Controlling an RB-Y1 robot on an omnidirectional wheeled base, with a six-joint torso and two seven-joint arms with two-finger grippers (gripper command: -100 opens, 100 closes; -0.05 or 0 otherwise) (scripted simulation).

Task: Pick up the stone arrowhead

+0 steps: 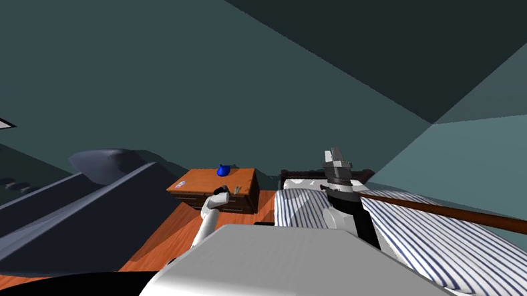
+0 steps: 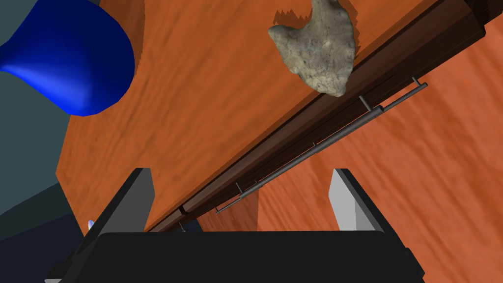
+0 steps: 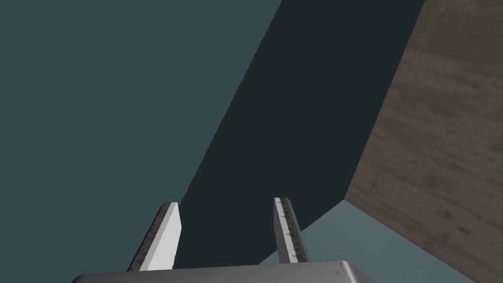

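Note:
The stone arrowhead [image 2: 317, 46], a rough grey lump, lies on the orange-brown wooden top of a low drawer cabinet [image 2: 196, 98], close to the edge above the drawer. My left gripper [image 2: 245, 194] is open and hovers short of that edge, the arrowhead ahead of it and a little off towards one finger, with nothing between the fingers [image 2: 351, 201]. In the head view the left gripper [image 1: 223, 194] is at the cabinet [image 1: 206, 178], next to the small arrowhead [image 1: 238, 190]. My right gripper [image 1: 336, 162] is raised off to the right, open [image 3: 226, 221] and empty.
A glossy blue vase [image 2: 69, 59] stands on the same top, beyond the left finger [image 1: 223, 171]. A thin metal drawer handle [image 2: 319, 142] runs below the top's edge. A dark blue sofa [image 1: 64, 218] lies left, a striped seat [image 1: 419, 230] with a brown rod [image 1: 463, 212] right.

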